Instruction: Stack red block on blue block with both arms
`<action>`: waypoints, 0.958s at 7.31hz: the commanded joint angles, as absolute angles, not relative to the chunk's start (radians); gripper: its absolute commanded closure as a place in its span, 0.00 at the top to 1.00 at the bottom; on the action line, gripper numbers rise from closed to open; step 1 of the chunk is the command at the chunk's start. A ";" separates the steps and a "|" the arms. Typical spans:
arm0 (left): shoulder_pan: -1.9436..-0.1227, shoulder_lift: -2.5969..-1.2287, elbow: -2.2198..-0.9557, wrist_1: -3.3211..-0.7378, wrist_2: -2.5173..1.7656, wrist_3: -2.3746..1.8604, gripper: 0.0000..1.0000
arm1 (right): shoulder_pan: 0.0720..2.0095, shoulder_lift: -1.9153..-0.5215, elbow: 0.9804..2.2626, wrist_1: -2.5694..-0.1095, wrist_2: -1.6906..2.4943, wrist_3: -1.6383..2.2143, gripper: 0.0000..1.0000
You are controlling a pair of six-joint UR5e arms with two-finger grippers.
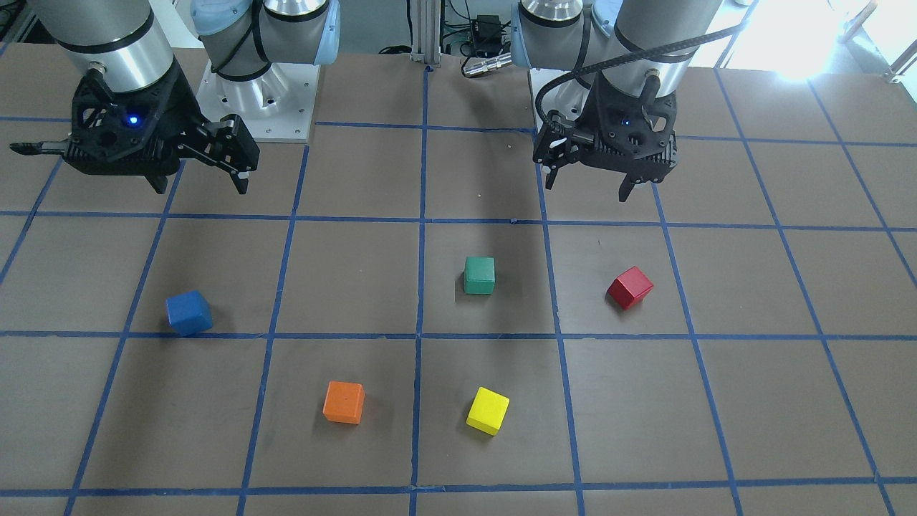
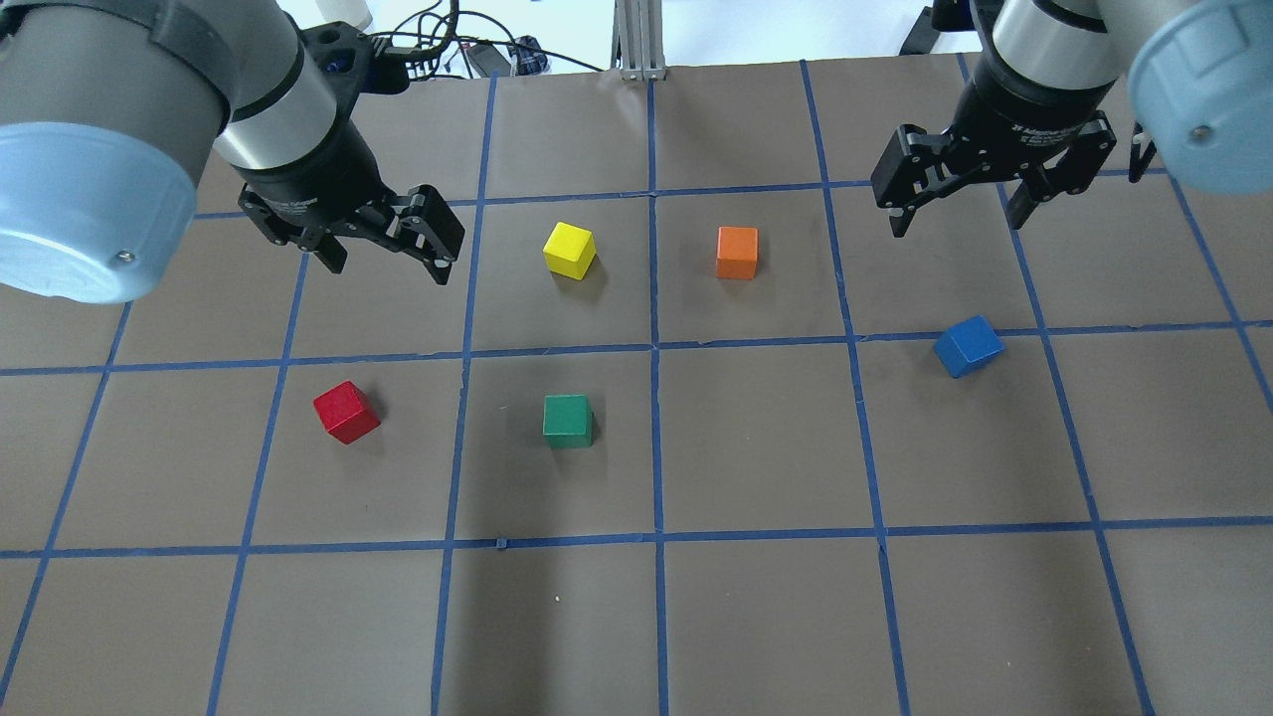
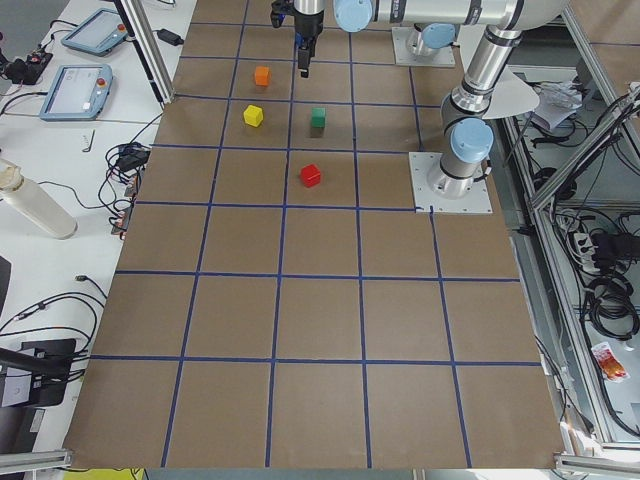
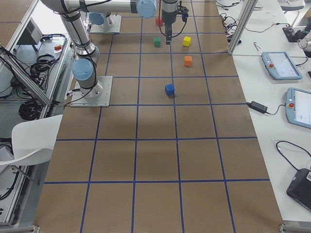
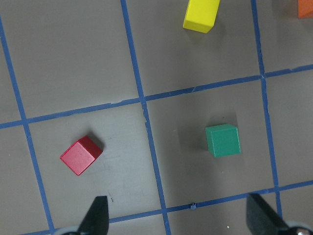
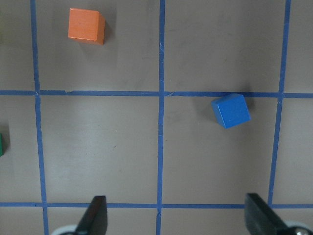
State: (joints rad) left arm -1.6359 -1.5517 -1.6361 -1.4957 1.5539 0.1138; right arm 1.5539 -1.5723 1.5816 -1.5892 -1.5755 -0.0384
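The red block (image 2: 346, 411) lies on the brown table on my left side; it also shows in the front view (image 1: 630, 287) and the left wrist view (image 5: 80, 155). The blue block (image 2: 968, 345) lies on my right side, seen too in the front view (image 1: 189, 312) and the right wrist view (image 6: 231, 110). My left gripper (image 2: 386, 270) hangs open and empty above the table, beyond the red block; it also shows in the front view (image 1: 587, 188). My right gripper (image 2: 957, 225) hangs open and empty beyond the blue block, also in the front view (image 1: 200, 188).
A green block (image 2: 568, 420) lies right of the red one. A yellow block (image 2: 570, 249) and an orange block (image 2: 737, 252) lie farther out near the middle. Blue tape lines (image 2: 653, 347) divide the table into squares.
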 commanded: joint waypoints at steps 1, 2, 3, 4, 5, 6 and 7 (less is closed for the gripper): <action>-1.635 -1.554 -1.643 -1.496 1.557 0.123 1.00 | 1.554 -1.557 1.565 -1.594 -1.563 -0.038 1.00; -1.635 -1.551 -1.646 -1.496 1.555 0.115 1.00 | 1.554 -1.549 1.536 -1.585 -1.566 -0.038 1.00; -1.635 -1.552 -1.647 -1.491 1.554 0.126 1.00 | 1.554 -1.549 1.537 -1.583 -1.566 -0.038 1.00; -1.614 -1.546 -1.667 -1.480 1.551 0.141 1.00 | 1.554 -1.549 1.540 -1.582 -1.566 -0.038 1.00; -1.556 -1.543 -1.716 -1.450 1.549 0.185 1.00 | 1.554 -1.549 1.542 -1.582 -1.568 -0.038 1.00; -1.476 -1.534 -1.780 -1.392 1.548 0.248 1.00 | 1.554 -1.549 1.542 -1.582 -1.568 -0.038 1.00; -1.427 -1.528 -1.855 -1.332 1.551 0.255 1.00 | 1.554 -1.549 1.542 -1.583 -1.568 -0.038 1.00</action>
State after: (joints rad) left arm -1.4977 -1.5360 -1.7714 -1.3999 1.5494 0.2234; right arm 1.5539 -1.5494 1.5414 -1.5820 -1.5675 -0.0384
